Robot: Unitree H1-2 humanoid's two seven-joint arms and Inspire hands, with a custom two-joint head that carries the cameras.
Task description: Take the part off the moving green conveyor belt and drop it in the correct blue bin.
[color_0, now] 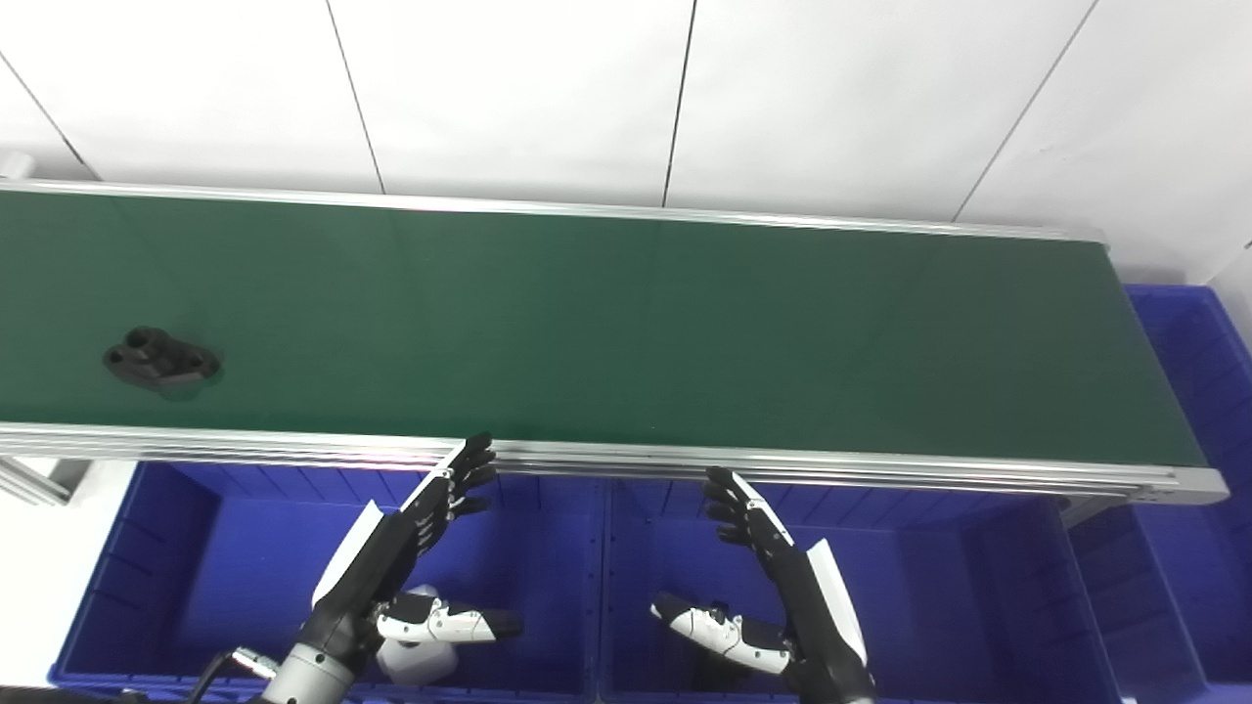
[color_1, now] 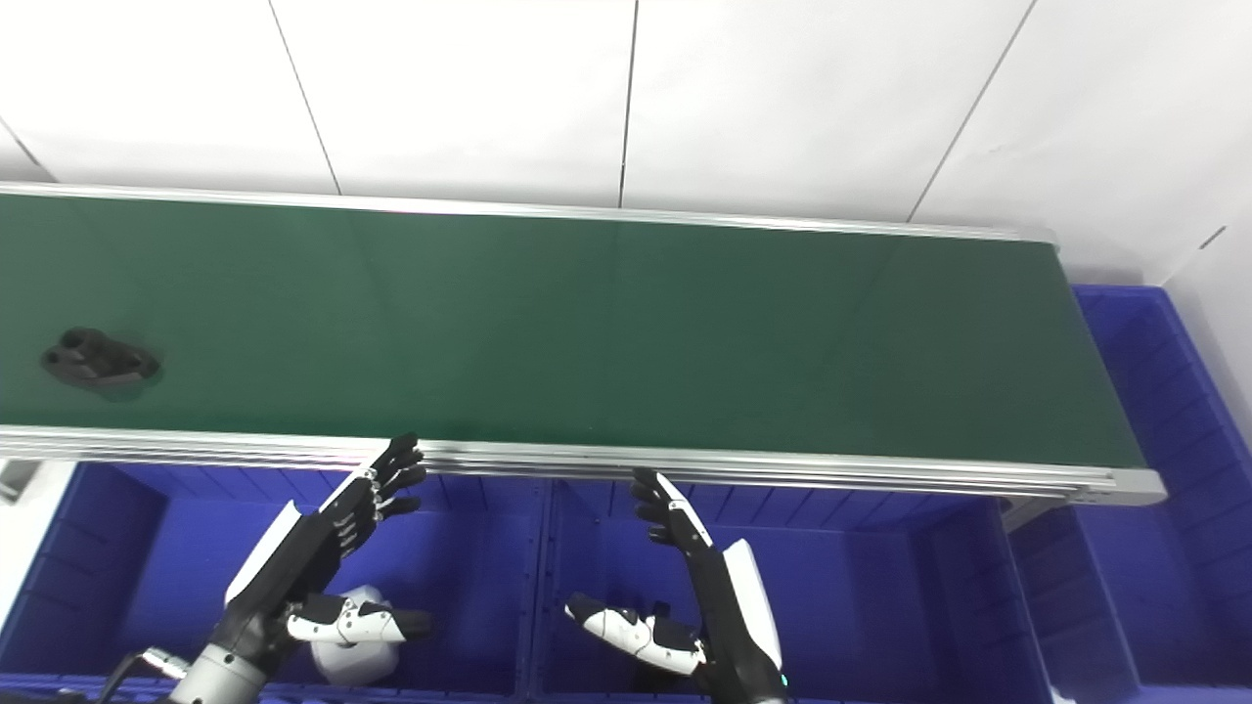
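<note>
A black part (color_0: 159, 360) with round holes lies on the green conveyor belt (color_0: 626, 332) at its far left; it also shows in the right eye view (color_1: 98, 360). My left hand (color_0: 411, 562) is open and empty, fingers spread, above the left blue bin (color_0: 147, 577) near the belt's front rail. My right hand (color_0: 773, 587) is open and empty above the middle blue bin (color_0: 939, 587). Both hands are far to the right of the part.
A white object (color_0: 419, 660) lies in the left bin under my left hand. A third blue bin (color_0: 1198, 391) stands past the belt's right end. The belt's aluminium front rail (color_0: 626, 458) runs just beyond my fingertips. A white wall lies behind.
</note>
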